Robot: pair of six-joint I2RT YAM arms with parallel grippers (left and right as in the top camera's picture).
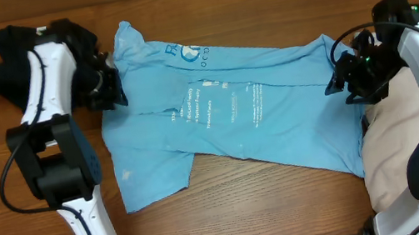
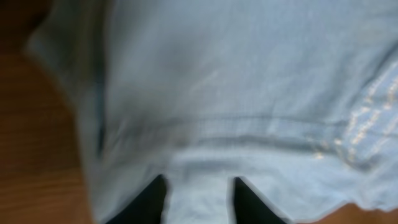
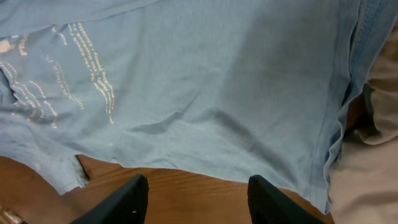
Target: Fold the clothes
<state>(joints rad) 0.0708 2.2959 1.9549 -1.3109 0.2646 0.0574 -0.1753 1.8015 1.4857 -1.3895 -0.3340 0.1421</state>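
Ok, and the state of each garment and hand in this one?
T-shirt: spread out, lettering up, wrinkled, top strip folded over.
Black garment: crumpled heap.
Beige garment: bunched heap, T-shirt edge against it.
Left hand: fingers either side of T-shirt fabric; grip unclear.
Right hand: open, empty, beside T-shirt hem.

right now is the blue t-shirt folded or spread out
Mostly spread: the T-shirt lies wide across the table, lettering showing, no tidy fold yet.

You are looking down on a brown wooden table (image 1: 273,200) that fills the overhead view; its grain runs left to right in long streaks, and a fine dark line crosses near the top edge. The light falls evenly; shadows on the wood are soft; both wrist views show the same warm brown surface.
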